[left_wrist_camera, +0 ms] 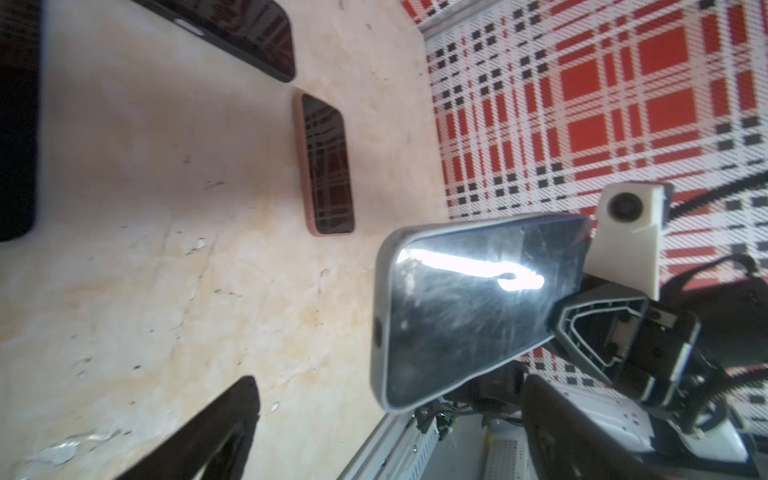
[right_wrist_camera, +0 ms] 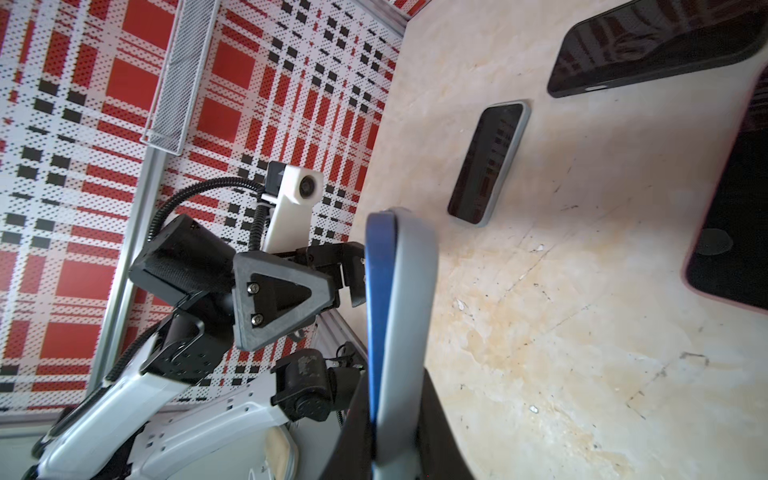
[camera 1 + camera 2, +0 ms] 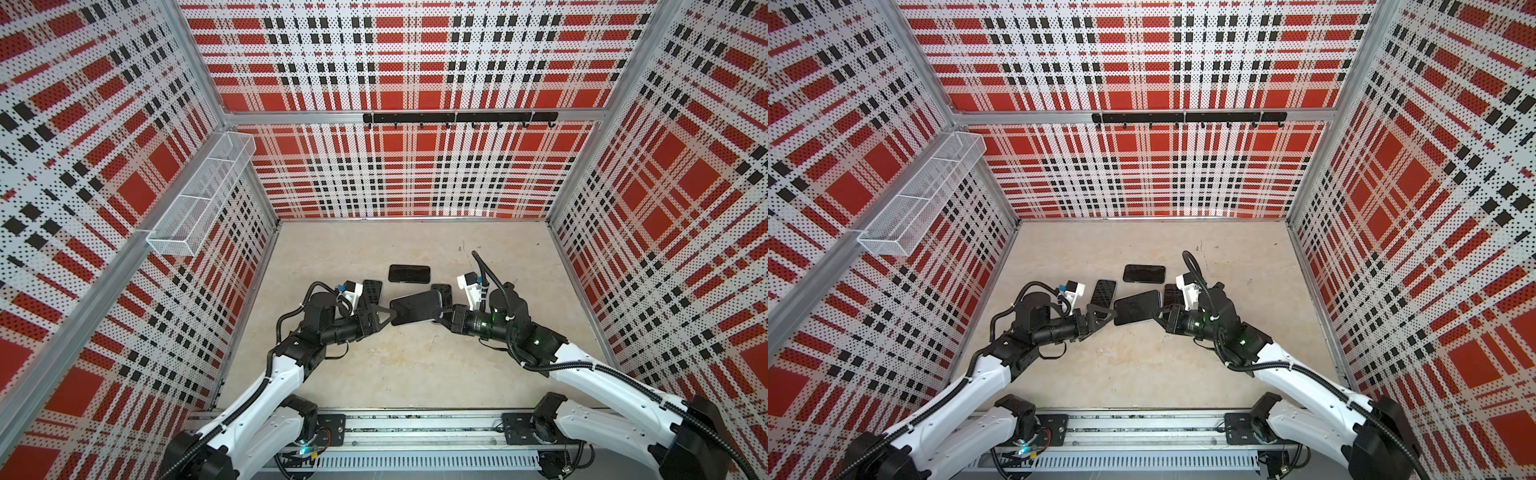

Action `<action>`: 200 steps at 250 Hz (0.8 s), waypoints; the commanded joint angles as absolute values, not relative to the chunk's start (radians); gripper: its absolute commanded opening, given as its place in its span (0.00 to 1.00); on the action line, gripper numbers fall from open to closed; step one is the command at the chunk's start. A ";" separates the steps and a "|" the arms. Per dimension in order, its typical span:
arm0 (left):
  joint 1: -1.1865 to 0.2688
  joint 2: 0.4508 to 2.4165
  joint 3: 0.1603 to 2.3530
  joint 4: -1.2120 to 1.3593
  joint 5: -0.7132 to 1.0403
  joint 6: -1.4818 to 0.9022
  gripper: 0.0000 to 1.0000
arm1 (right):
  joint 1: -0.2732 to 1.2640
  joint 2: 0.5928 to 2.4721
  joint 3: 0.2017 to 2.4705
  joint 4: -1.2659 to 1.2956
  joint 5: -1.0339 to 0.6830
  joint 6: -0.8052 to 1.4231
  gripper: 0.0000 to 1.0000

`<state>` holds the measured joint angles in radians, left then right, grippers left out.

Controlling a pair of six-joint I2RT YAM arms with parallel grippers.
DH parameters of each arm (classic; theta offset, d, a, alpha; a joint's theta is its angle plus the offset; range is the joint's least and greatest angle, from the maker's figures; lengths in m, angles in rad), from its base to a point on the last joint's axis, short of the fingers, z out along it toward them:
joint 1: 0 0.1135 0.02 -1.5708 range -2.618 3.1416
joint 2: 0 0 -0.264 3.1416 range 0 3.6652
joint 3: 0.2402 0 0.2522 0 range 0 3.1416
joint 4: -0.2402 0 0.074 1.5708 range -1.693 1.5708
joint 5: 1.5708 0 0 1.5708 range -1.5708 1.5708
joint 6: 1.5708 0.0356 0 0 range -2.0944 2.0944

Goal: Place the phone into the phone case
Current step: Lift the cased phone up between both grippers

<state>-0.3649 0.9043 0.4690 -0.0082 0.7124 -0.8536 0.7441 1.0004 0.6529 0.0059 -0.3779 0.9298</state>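
Phone (image 3: 415, 309) is held off the table (image 3: 395, 374) at mid-scene in both top views, screen up and tilted. It is gripped at one short end by the right gripper (image 3: 441, 312), fingers clamped narrow on it. Grey case (image 1: 380, 299) is seen round the phone's rim in the left wrist view. In the right wrist view a blue phone edge is seen beside the grey case wall, the two slightly parted at the far end; full seating cannot be told. Left gripper (image 3: 384, 316) is noted at the phone's free end, fingers (image 1: 199, 436) spread wide and empty; contact with the phone cannot be told. Three others are laid flat on the table: black phone (image 3: 409, 273), pink-cased phone (image 1: 328, 164), grey-cased phone (image 2: 488, 164)
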 commanded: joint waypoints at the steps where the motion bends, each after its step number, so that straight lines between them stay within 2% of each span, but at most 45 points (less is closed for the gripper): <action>1: -0.362 0.913 0.480 0.132 0.834 -0.882 0.95 | 0.742 1.001 0.687 0.141 -0.483 0.948 0.00; 50: -0.365 0.933 0.447 0.294 0.895 -0.955 0.79 | 0.742 1.037 0.649 0.262 -0.533 1.006 0.00; 92: -0.365 0.908 0.443 0.323 0.895 -0.963 0.54 | 0.726 1.037 0.603 0.364 -0.529 1.063 0.00; 119: -0.364 0.896 0.443 0.333 0.891 -0.968 0.46 | 0.712 1.041 0.577 0.420 -0.528 1.092 0.01; 146: -0.363 0.894 0.444 0.353 0.886 -0.982 0.33 | 0.711 1.059 0.572 0.441 -0.532 1.096 0.04; 164: -0.364 0.894 0.446 0.361 0.885 -0.989 0.24 | 0.710 1.071 0.568 0.460 -0.535 1.099 0.10; 178: -0.365 0.894 0.447 0.365 0.886 -0.991 0.18 | 0.704 1.074 0.562 0.474 -0.537 1.102 0.21; 200: -0.363 0.888 0.443 0.369 0.889 -0.992 0.13 | 0.685 1.072 0.550 0.523 -0.547 1.109 0.37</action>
<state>-0.3565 0.8928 0.4473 0.3519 0.8764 -0.9943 0.6945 1.0698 0.5526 0.3500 -0.5339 1.0939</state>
